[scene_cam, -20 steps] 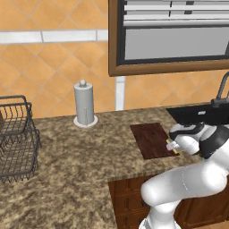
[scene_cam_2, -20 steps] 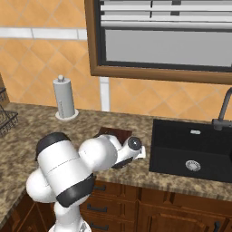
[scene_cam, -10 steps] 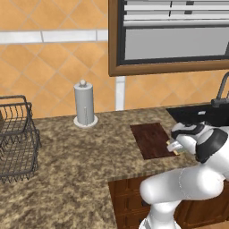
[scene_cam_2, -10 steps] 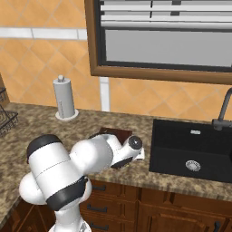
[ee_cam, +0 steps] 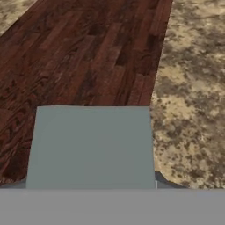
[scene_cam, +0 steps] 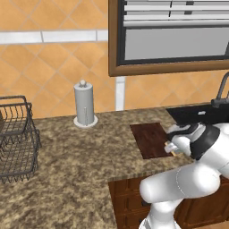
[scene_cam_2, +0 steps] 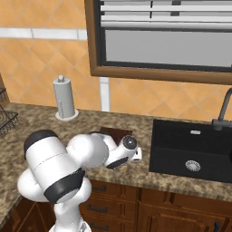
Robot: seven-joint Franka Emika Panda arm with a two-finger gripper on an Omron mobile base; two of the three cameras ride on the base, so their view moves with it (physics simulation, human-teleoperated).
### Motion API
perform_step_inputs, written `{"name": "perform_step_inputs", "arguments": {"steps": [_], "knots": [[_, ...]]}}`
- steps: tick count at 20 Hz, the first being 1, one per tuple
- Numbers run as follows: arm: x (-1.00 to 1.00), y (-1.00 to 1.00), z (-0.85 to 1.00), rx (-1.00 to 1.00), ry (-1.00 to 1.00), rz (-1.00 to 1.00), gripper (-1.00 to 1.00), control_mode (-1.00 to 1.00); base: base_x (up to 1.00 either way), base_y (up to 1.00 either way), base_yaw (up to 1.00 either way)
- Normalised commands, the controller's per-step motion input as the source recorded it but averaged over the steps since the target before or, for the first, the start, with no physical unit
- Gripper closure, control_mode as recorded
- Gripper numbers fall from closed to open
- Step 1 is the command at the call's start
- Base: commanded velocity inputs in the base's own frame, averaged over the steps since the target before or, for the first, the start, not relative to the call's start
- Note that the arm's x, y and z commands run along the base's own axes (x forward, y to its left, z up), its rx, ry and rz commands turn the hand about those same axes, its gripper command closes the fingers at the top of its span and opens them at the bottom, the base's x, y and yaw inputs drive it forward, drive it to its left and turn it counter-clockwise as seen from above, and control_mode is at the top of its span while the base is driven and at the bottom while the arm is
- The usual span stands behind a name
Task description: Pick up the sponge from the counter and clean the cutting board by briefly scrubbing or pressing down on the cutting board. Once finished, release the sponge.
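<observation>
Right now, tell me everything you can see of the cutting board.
The cutting board is a flat, dark reddish-brown rectangle of wood with clear lengthwise grain and plank-like strips. It lies flat on the speckled granite counter, left of the black sink and near the counter's front edge. In the hand view the grey-green sponge sits over its near part, by its right edge; contact between them cannot be judged. The robot's arm hides part of the board in the right base view.

Glossy white rounded arm segments with dark grey joint bands, bulbous and smooth-shelled.
</observation>
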Motion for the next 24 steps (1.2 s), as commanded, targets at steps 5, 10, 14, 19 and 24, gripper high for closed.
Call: {"name": "perform_step_inputs", "arguments": {"steps": [5,10,14,19,24], "knots": [[0.07,0.20,-0.15,0.00,0.05,0.00,1.00,-1.00,0.00,0.00,0.00],[0.17,0.26,-0.02,0.00,0.07,0.00,1.00,-1.00,0.00,0.00,0.00],[0.12,0.18,0.00,0.00,0.16,0.00,1.00,-1.00,0.00,0.00,0.00],[0.31,0.03,0.00,0.00,0.13,0.00,1.00,-1.00,0.00,0.00,0.00],[0.30,0.07,0.00,0.00,0.12,0.00,1.00,-1.00,0.00,0.00,0.00]]}}
